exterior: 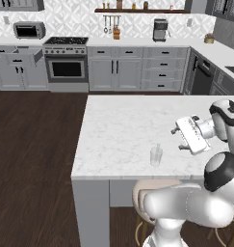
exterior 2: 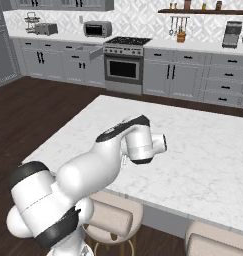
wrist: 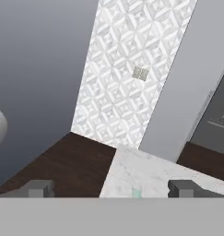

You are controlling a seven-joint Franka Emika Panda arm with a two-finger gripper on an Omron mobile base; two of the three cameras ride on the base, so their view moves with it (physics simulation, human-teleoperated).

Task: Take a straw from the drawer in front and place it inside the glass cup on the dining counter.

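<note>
Kitchen with dark wood floor, grey cabinets along the far wall, range (exterior: pixel 65 60) at centre left, toaster oven (exterior: pixel 29 30) on the worktop beside it. To the left of the range, the drawer (exterior: pixel 25 54) pulled out of the cabinet run; contents too small to tell.

Nearer: the dining counter (exterior: pixel 123 128), a white veined slab on pale panels, with beige stools (exterior 2: pixel 112 219) tucked under its near edge. Slab bare except for one item near the front edge, within arm reach of the base.

On the slab: the glass cup (exterior: pixel 156 157), upright, clear, close to the near edge. Inside it, the straw (exterior: pixel 157 149), a thin pale stick leaning against the rim and rising a little above it. Judged: placement appears complete, since the straw rests in the cup and is free of the fingers.

Beside the cup, to its right and slightly higher in the left base view: the gripper (exterior: pixel 177 137), turned sideways with its fingers toward the cup, apart from it, not touching. In the hand view, fingertips (wrist: pixel 38 188) set far apart at the two lower corners, nothing between them; a faint rim of the cup (wrist: pixel 137 192) visible low between them on the marble. Jaws spread wide, holding nothing. Judged: hand stands clear so that the cup is not tipped.
</note>
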